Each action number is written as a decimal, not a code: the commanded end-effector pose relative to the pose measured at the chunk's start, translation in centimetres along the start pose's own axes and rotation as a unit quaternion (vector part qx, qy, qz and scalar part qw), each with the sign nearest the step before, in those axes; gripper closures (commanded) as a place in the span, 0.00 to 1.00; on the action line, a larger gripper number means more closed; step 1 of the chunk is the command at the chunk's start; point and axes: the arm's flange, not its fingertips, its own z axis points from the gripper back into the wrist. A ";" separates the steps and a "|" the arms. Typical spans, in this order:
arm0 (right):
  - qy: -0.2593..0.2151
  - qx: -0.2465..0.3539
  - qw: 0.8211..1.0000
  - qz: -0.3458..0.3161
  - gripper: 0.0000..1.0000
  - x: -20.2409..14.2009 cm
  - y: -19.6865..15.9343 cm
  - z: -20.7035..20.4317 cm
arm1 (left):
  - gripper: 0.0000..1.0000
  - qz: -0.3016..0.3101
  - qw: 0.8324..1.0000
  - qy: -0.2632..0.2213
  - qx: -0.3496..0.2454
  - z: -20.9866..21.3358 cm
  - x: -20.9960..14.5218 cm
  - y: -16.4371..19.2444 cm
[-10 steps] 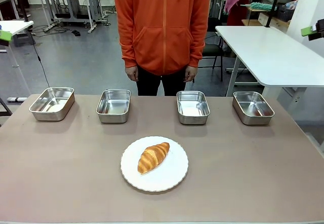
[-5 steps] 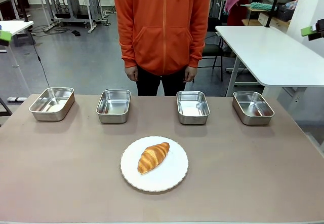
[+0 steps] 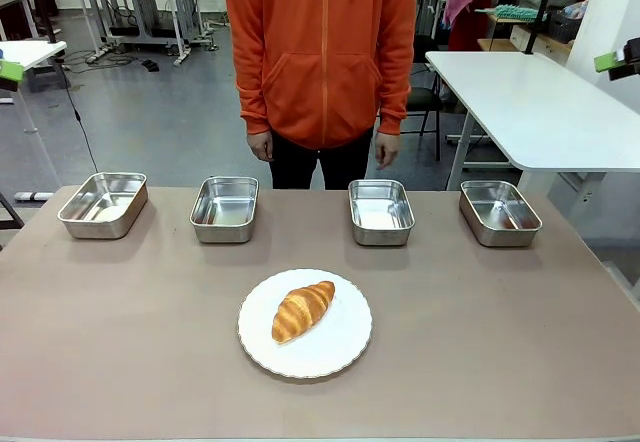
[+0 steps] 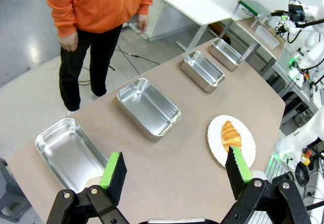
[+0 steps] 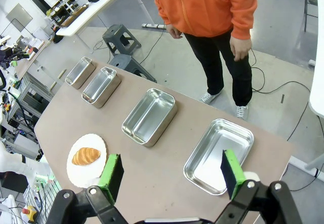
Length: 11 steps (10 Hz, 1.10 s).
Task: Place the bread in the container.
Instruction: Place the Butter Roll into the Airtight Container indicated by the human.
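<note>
The bread (image 3: 303, 310) lies untouched on the plate (image 3: 345, 357) at lower centre while the left tool (image 4: 174, 159) and right tool (image 5: 171, 158) gape empty, so reaching down to grasp it seems next.

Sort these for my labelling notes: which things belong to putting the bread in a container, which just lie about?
Job: croissant; one of four steel pans, which one I cannot tell.
Lying about: white plate under the croissant; the other three pans.
</note>
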 end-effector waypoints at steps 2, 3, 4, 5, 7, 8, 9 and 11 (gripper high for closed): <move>-0.003 0.000 1.000 0.003 0.00 0.2 0.3 0.0 | 0.00 -0.001 1.000 -0.009 -0.001 0.2 0.1 0.0; -0.003 0.000 1.000 0.003 0.00 0.2 0.3 0.0 | 0.00 -0.001 1.000 -0.009 -0.001 0.2 0.1 0.0; -0.003 0.000 1.000 0.003 0.00 0.2 0.3 0.0 | 0.00 -0.001 1.000 -0.009 -0.001 0.2 0.1 0.0; -0.003 0.000 1.000 0.003 0.00 0.2 0.3 0.0 | 0.00 -0.001 1.000 -0.009 -0.001 0.2 0.1 0.0; -0.003 0.000 1.000 0.003 0.00 0.2 0.3 0.0 | 0.00 -0.001 1.000 -0.009 -0.001 0.2 0.1 0.0; -0.003 0.000 1.000 0.003 0.00 0.2 0.3 0.0 | 0.00 -0.001 1.000 -0.009 -0.001 0.2 0.1 0.0; -0.003 0.000 1.000 0.003 0.00 0.2 0.3 0.0 | 0.00 -0.001 1.000 -0.009 -0.001 0.2 0.1 0.0; -0.003 0.000 1.000 0.003 0.00 0.2 0.3 0.0 | 0.00 -0.001 1.000 -0.009 -0.001 0.2 0.1 0.0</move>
